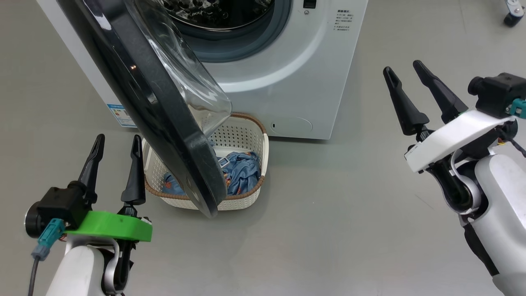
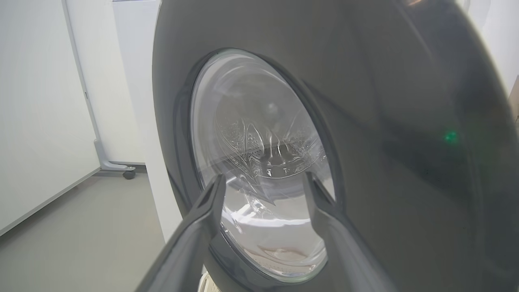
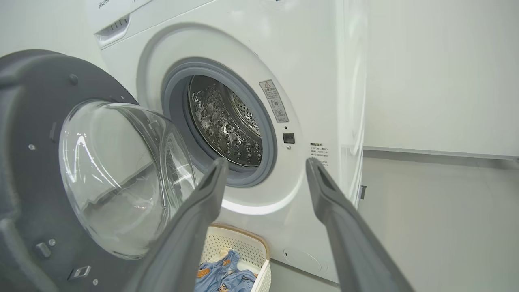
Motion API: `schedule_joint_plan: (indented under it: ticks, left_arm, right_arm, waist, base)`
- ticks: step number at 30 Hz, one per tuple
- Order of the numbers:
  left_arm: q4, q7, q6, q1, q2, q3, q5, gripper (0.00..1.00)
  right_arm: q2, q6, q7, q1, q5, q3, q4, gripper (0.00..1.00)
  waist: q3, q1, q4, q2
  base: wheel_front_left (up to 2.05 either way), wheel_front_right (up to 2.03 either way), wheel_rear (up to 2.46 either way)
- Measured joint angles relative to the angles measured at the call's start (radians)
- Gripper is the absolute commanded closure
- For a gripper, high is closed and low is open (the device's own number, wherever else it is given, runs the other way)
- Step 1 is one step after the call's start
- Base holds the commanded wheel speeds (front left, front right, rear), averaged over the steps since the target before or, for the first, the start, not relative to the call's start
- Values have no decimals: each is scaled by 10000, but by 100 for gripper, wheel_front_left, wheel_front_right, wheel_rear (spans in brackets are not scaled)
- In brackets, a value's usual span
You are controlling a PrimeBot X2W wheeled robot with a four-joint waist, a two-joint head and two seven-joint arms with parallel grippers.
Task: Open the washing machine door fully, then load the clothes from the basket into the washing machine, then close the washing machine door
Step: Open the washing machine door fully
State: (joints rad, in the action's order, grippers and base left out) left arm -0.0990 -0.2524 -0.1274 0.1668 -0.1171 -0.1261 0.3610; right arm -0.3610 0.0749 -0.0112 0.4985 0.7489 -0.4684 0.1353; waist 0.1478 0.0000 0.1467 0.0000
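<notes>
- Black and glossy, the rim of the washing machine door (image 1: 158, 123) stood swung out from the washing machine (image 1: 287, 74), partly open, with its clear glass bowl (image 1: 185, 82) bulging back toward the opening.
- In the head view, the door's lower edge hung over the left part of the basket (image 1: 244, 135).
- The basket sat on the grey floor (image 1: 328, 213) just in front of the machine; whether its far rim touched the front panel could not be told.
- The clothes (image 1: 242, 170) lay in the basket, light blue, their middle hidden behind the door's edge.
- The left pincer (image 1: 118, 139) was released, fingers spread and holding nothing, just outside the door's outer face and near the basket's near-left corner.
- Its wrist view looked straight at the door's dark outer rim and glass window.
- The right pincer (image 1: 403, 68) was likewise spread and empty, well apart to the right above bare floor, with a wide stretch of floor between it and the basket.
- From the right wrist, the steel drum (image 3: 227, 121) showed inside the grey gasket (image 3: 267, 134), right of the door's inner edge.
</notes>
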Motion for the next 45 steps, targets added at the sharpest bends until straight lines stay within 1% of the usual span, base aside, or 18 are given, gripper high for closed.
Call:
schedule_joint_plan:
  ticks: [4, 5, 12, 15, 17, 20, 22, 26, 29, 36, 38, 42, 45]
  left_arm:
    - [65, 0, 0, -102, -10, 255, -12, 0]
    - [65, 0, 0, -102, -10, 255, -12, 0]
    - [117, 0, 0, -457, -25, 608, -44, 0]
    - [142, 0, 0, -562, -23, 744, -96, 0]
    - [161, 0, 0, -656, -10, 803, -148, 0]
    - [178, 0, 0, -770, 21, 888, -180, 0]
    - [186, 0, 0, -880, 36, 928, -194, 0]
    - [198, 0, 0, -1131, 123, 1116, -268, 0]
    - [221, 0, 0, -1459, 151, 1300, -284, 0]
    - [288, 0, 0, -1871, 324, 1496, -339, 0]
    - [334, 0, 0, -1976, 326, 1524, -353, 0]
    - [424, 0, 0, -2180, 382, 1482, -357, 0]
    - [451, 0, 0, -2346, 393, 1453, -357, 0]
  right_arm:
    - [-184, -224, -652, -414, -602, -8, 36, 0]
    - [-184, -224, -652, -414, -602, -8, 36, 0]
    - [-309, -838, -1779, -1362, -1198, 182, 153, 0]
    - [-481, -1026, -2086, -1719, -1540, 138, 288, 0]
    - [-483, -1218, -2199, -2011, -1565, 178, 370, 0]
    - [-447, -1400, -2261, -2429, -1707, 240, 428, 0]
    - [-447, -1475, -2299, -2644, -1781, 295, 437, 0]
    - [-389, -1521, -2330, -3026, -1894, 380, 449, 0]
    - [-259, -1659, -2345, -3476, -2057, 454, 441, 0]
    - [-92, -1758, -2387, -4186, -2282, 564, 407, 0]
    - [-23, -1827, -2387, -4349, -2368, 662, 384, 0]
    - [65, -1837, -2387, -4634, -2692, 769, 230, 0]
    - [163, -1908, -2387, -4761, -2894, 836, 71, 0]
  waist:
    - [-52, 0, -76, 0]
    - [-52, 0, -76, 0]
    - [-205, -1, -310, 0]
    - [-284, -1, -420, 0]
    - [-353, 0, -486, 0]
    - [-469, 0, -574, 0]
    - [-548, 0, -629, 0]
    - [-714, 0, -730, 0]
    - [-903, 0, -820, 0]
    - [-1196, 0, -921, 0]
    - [-1272, 0, -937, 0]
    - [-1400, 0, -958, 0]
    - [-1438, -1, -980, 0]
  base:
    - [0, 0, 0]
    - [0, 0, 0]
    - [0, 0, 0]
    - [0, 0, 0]
    - [0, 0, 0]
    - [0, 0, 0]
    - [0, 0, 0]
    - [0, 0, 0]
    - [0, 0, 0]
    - [0, 0, 0]
    - [0, 0, 0]
    - [0, 0, 0]
    - [0, 0, 0]
